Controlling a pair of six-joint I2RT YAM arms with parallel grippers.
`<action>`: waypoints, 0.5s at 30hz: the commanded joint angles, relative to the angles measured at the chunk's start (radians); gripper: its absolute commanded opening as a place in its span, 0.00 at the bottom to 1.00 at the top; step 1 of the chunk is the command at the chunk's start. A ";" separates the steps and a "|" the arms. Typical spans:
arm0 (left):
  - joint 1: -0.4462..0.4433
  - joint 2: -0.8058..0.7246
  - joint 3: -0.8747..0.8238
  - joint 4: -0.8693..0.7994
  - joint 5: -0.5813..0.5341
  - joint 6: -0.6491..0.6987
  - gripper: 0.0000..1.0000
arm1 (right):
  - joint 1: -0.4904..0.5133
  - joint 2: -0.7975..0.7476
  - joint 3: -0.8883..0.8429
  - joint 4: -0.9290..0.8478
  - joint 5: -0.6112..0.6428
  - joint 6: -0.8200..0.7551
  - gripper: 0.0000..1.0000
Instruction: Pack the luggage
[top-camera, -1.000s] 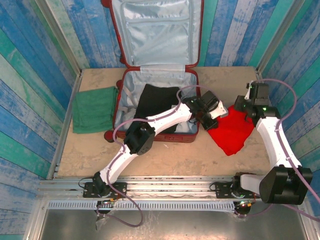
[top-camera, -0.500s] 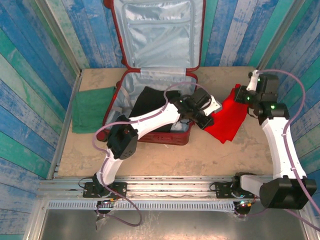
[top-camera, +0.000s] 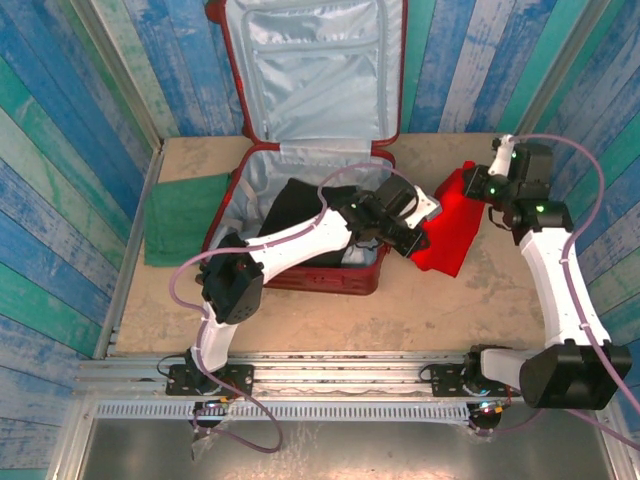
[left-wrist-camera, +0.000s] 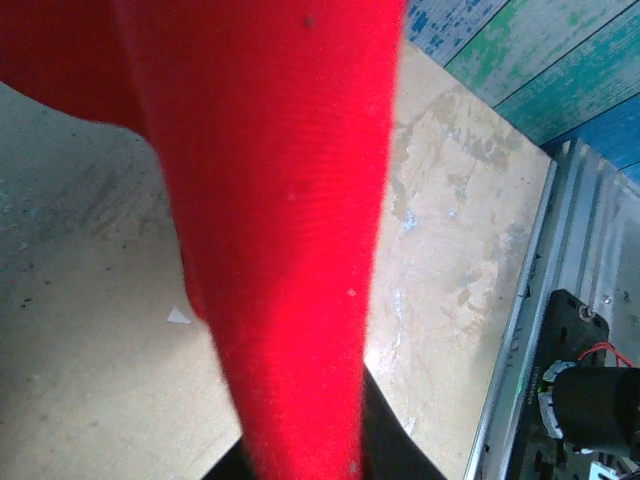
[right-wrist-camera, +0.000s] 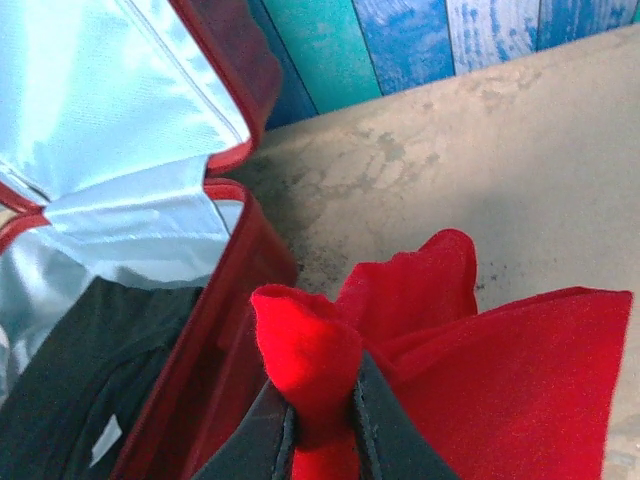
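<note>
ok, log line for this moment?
left jaws: shut on red cloth | right jaws: shut on red cloth | cloth: right of open suitcase | suitcase: black garment inside

overhead plus wrist close-ups (shared cloth (top-camera: 452, 232))

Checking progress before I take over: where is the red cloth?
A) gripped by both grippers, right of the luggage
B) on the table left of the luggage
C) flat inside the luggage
A: the left gripper and right gripper are both shut on the red cloth, beside the luggage.
</note>
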 joint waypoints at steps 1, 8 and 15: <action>-0.008 0.070 0.024 0.197 0.111 -0.038 0.00 | -0.005 0.004 -0.054 0.072 0.062 -0.053 0.00; -0.008 0.197 0.063 0.312 0.259 -0.111 0.00 | -0.006 0.045 -0.060 0.008 0.141 -0.124 0.00; -0.009 0.263 0.123 0.273 0.232 -0.084 0.00 | -0.005 0.067 -0.023 -0.033 0.170 -0.125 0.00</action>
